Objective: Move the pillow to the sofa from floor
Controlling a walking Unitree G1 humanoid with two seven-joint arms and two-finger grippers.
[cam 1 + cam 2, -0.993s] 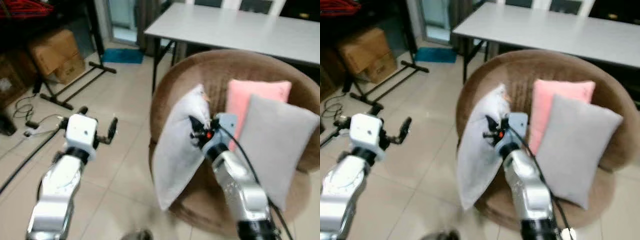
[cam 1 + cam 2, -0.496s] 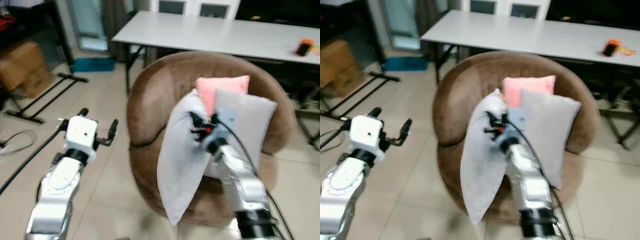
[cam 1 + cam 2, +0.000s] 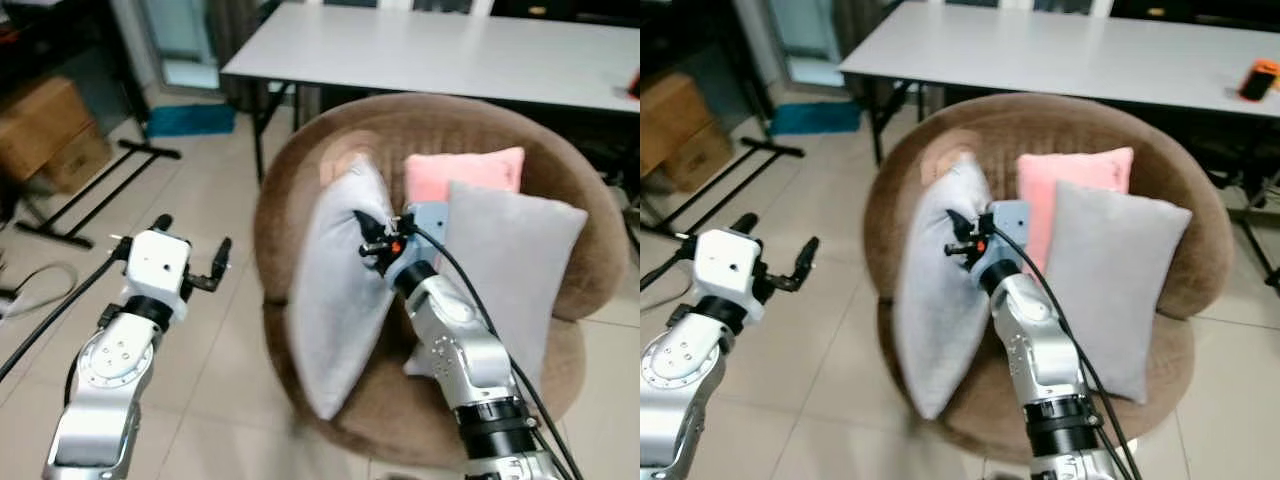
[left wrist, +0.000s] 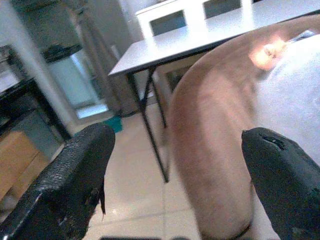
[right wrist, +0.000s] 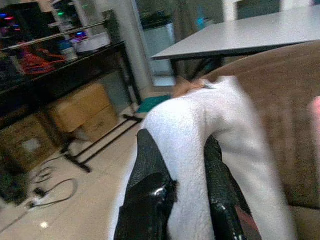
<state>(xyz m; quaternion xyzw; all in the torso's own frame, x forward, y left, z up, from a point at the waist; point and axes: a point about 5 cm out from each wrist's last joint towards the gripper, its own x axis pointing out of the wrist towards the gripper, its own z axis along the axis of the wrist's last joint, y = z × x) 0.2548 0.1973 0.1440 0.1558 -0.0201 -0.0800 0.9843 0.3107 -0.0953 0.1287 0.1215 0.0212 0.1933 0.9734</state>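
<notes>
Right gripper (image 3: 368, 232) pinches white pillow (image 3: 335, 290) upright on brown round sofa (image 3: 300, 190); left gripper (image 3: 190, 250) spread, empty.

We lose the right end effector (image 3: 366, 232) tips in the white pillow (image 3: 338, 290); the pink pillow (image 3: 450, 176) beyond is half covered.

We see the sofa (image 3: 330, 170) in front of us at 12 o'clock, with the table (image 3: 420, 50) behind it. On its seat stand three cushions: the pillow (image 3: 335, 290) at the left edge, the second pillow (image 3: 455, 175) behind, the third pillow (image 3: 520, 260) at the right. Our right gripper (image 3: 368, 232) is at the first pillow's top. Our left gripper (image 3: 190, 252) hangs at 9 o'clock over the floor (image 3: 215, 350). Boxes (image 3: 45, 130) stand at 10 o'clock.
</notes>
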